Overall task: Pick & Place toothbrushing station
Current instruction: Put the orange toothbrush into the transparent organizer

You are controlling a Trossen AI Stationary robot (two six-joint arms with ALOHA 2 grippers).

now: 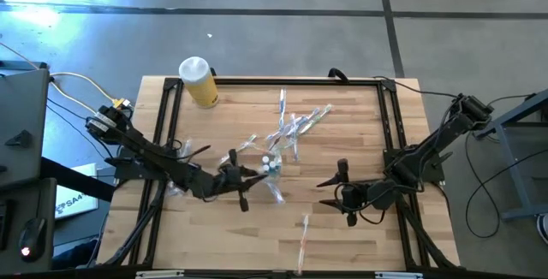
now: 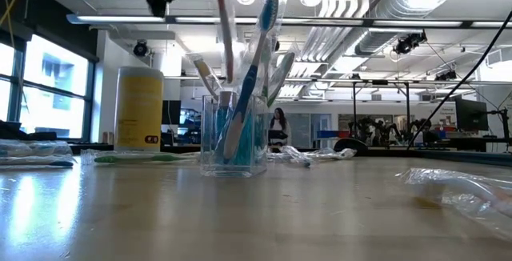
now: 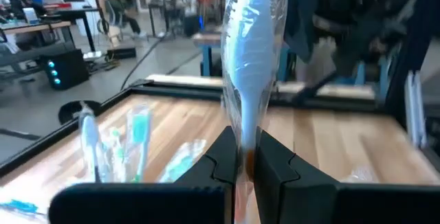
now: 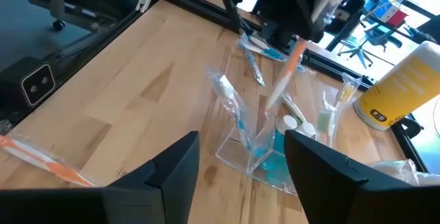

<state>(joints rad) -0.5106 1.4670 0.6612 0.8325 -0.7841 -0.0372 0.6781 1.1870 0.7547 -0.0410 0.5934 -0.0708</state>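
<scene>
The clear plastic cup (image 1: 271, 166) stands upright on the table's middle, with several toothbrushes and teal tubes standing in it (image 2: 234, 137) (image 4: 265, 152). My left gripper (image 1: 247, 179) (image 3: 246, 154) hovers just left of and above the cup, shut on a wrapped toothbrush (image 3: 251, 25) with an orange handle (image 4: 289, 69). My right gripper (image 1: 330, 188) (image 4: 240, 162) is open to the right of the cup, pointing at it, with nothing between its fingers. More wrapped toothbrushes (image 1: 295, 125) lie flat beyond the cup. My left gripper pinches the wrapped toothbrush's shaft (image 3: 245, 138) just below the head, between its two fingers. The fingers come level from the table's left and lie across the brush. The brush stands nearly upright, head up, and its orange handle (image 2: 226, 45) slants down toward the cup's mouth, clear of the table.
A yellow bottle (image 1: 199, 82) (image 2: 138, 107) with a white cap stands at the far left corner. One wrapped toothbrush (image 1: 304, 236) lies near the front edge, and crumpled clear wrappers (image 2: 456, 189) lie on the table. A black frame (image 1: 163, 125) borders the wooden top.
</scene>
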